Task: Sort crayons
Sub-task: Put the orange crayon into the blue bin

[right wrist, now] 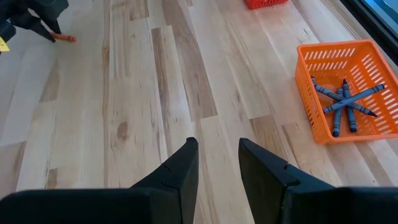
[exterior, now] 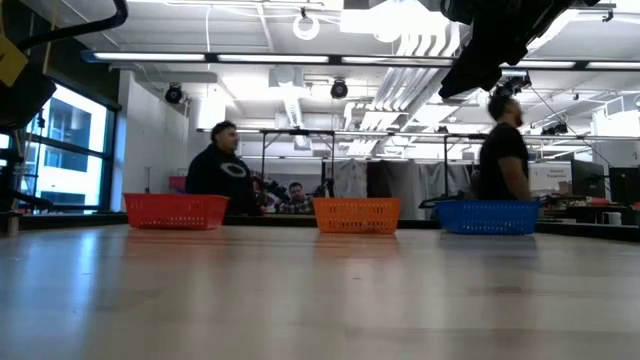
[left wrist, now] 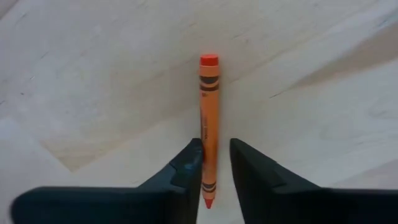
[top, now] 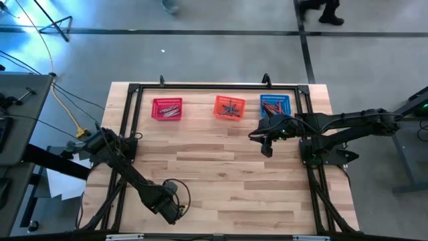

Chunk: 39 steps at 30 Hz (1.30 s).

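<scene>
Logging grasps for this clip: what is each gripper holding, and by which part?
Left gripper: an orange crayon, its pointed-tip end between the fingers; firm grip unclear. Right gripper: nothing.

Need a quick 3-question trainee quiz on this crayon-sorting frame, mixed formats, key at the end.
1. True or false: the left gripper has its fingers on either side of an orange crayon.
2. What colour are the crayons in the orange basket? A) red B) blue C) green
3. Fill in: the right gripper is open and holds ____.

Key: 1 true. 2 B. 3 nothing.
</scene>
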Each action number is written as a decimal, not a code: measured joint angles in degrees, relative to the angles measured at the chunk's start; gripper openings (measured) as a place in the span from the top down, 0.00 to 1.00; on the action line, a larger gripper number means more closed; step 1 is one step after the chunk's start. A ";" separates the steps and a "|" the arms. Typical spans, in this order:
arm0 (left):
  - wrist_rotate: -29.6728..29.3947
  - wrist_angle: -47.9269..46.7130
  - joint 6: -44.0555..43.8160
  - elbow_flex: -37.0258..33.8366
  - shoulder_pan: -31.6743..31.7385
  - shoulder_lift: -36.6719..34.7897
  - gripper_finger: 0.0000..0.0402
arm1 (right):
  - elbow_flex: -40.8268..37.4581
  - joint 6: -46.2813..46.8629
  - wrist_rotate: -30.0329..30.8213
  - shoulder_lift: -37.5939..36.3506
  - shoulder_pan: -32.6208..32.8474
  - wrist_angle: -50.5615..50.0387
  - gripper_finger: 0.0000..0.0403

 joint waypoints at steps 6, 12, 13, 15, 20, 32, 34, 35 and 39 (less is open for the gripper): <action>0.00 -0.04 -0.16 -0.02 0.24 0.00 0.98 | 0.00 -0.21 0.00 0.00 0.00 -0.09 0.73; -1.79 0.04 0.37 0.00 1.30 -0.02 0.99 | 0.00 -0.11 0.00 0.00 0.00 -0.55 0.73; -2.38 0.06 0.67 0.00 1.64 -0.04 1.00 | 0.00 -0.02 0.00 0.00 0.00 -0.55 0.73; -3.74 0.06 2.17 0.06 2.25 -0.17 1.00 | 0.00 0.00 0.00 0.00 0.01 -0.64 0.73; -7.09 0.02 6.95 1.69 3.88 -0.17 1.00 | 0.00 0.28 0.00 0.00 0.02 -1.08 0.73; -30.15 -0.05 25.83 11.14 9.47 -0.17 1.00 | 0.00 1.72 -0.02 0.00 0.02 -1.57 0.73; -37.77 -0.07 30.78 13.19 10.76 -0.17 1.00 | 0.00 1.77 -0.02 0.00 0.00 -1.57 0.73; -41.61 -0.07 33.55 14.40 11.51 -0.17 1.00 | 0.00 2.01 -0.07 0.00 0.00 -1.55 0.73; -55.84 1.48 46.59 19.17 14.38 -0.17 1.00 | 0.00 3.74 -0.44 0.00 0.18 -0.97 0.73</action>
